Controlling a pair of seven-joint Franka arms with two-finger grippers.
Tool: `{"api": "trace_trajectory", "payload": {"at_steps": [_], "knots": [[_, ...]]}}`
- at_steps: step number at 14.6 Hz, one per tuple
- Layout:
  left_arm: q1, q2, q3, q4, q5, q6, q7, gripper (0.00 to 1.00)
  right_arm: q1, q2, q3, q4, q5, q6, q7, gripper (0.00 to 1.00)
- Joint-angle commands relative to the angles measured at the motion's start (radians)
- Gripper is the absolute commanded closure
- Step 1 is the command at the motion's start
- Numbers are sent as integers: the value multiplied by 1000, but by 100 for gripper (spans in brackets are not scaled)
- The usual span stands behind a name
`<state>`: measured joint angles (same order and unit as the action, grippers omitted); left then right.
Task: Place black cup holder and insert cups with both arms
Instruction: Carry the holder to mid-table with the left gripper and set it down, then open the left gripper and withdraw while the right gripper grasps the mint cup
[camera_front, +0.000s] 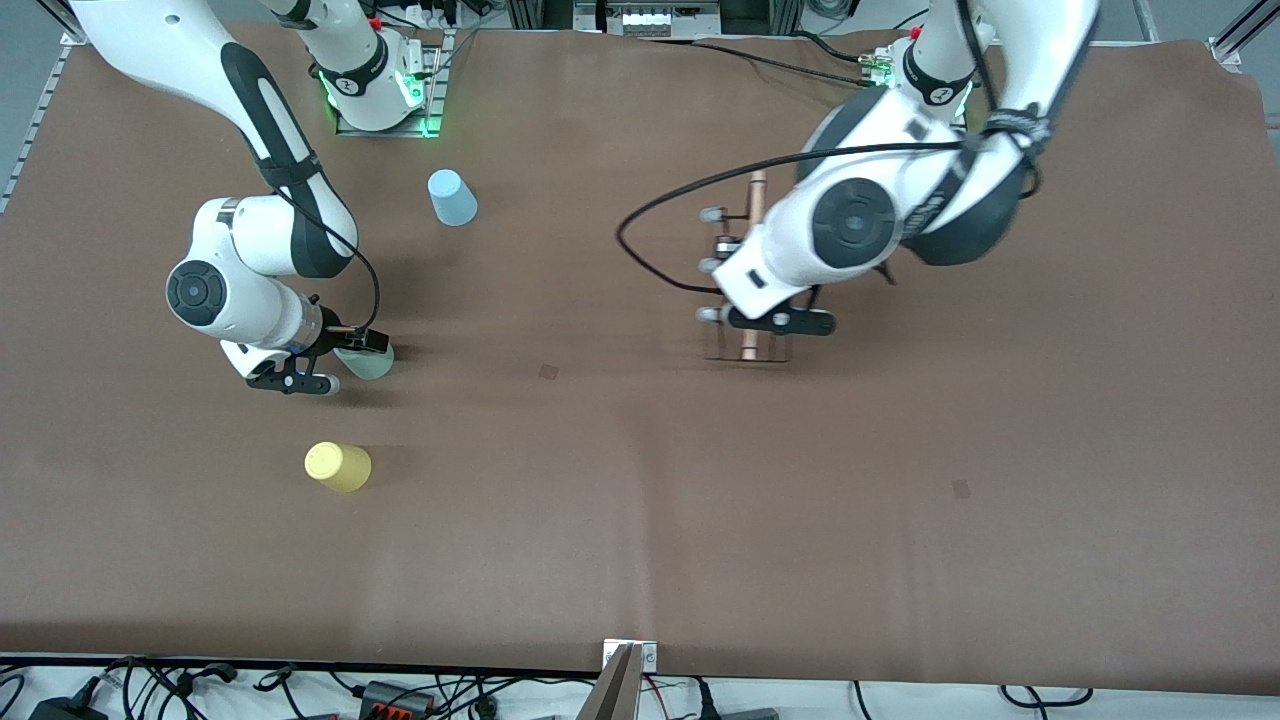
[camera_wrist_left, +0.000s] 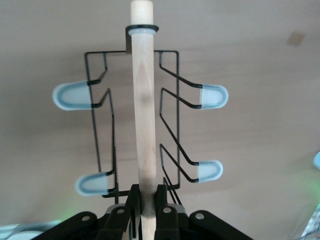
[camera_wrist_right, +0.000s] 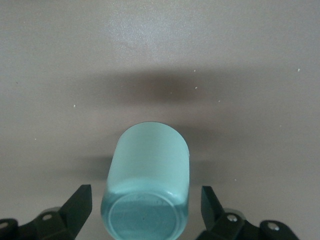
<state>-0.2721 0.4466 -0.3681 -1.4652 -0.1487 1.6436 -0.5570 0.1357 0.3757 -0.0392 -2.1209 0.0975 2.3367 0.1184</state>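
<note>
My left gripper (camera_front: 770, 322) (camera_wrist_left: 148, 192) is shut on the light wooden rod (camera_wrist_left: 144, 100) of the black cup holder (camera_front: 757, 195). The rack's grey-tipped prongs (camera_wrist_left: 72, 96) stick out to both sides. I cannot tell whether its base touches the table. My right gripper (camera_front: 335, 362) (camera_wrist_right: 146, 200) is open around the mint green cup (camera_front: 370, 362) (camera_wrist_right: 150, 165). That cup stands bottom up on the table, with a gap to each finger. The yellow cup (camera_front: 338, 467) stands nearer the front camera than the mint one. The light blue cup (camera_front: 452, 197) stands farther from it.
The brown table cover (camera_front: 640, 500) spans most of the front view. A black cable (camera_front: 660, 200) loops from the left arm beside the rack. Cables and plugs lie along the table's front edge (camera_front: 300, 690).
</note>
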Motion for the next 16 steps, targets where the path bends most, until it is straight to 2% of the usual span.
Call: {"api": "trace_trajectory", "payload": {"at_steps": [1, 3, 6, 7, 10, 13, 16], "knots": [[-35, 35, 6, 42, -14, 85, -46, 99, -4, 0, 4, -4, 14, 13, 7, 14], [-76, 52, 6, 36, -5, 155, -46, 99, -5, 0, 4, -2, 14, 13, 7, 29], [-124, 83, 9, 29, -5, 243, -102, 99, -2, 0, 4, 16, 14, 6, 6, 62], [-131, 95, 9, 28, -3, 255, -115, 99, -2, 0, 5, 28, 14, 4, 1, 67], [-147, 112, 9, 22, -2, 259, -127, 99, -5, -3, 4, 91, 13, -63, -10, 71], [-147, 115, 9, 6, -3, 260, -148, 99, -4, -3, 5, 252, 13, -273, -5, 72], [-148, 116, 9, 2, -3, 260, -170, 99, -1, -3, 5, 350, 11, -355, -14, 72]]}}
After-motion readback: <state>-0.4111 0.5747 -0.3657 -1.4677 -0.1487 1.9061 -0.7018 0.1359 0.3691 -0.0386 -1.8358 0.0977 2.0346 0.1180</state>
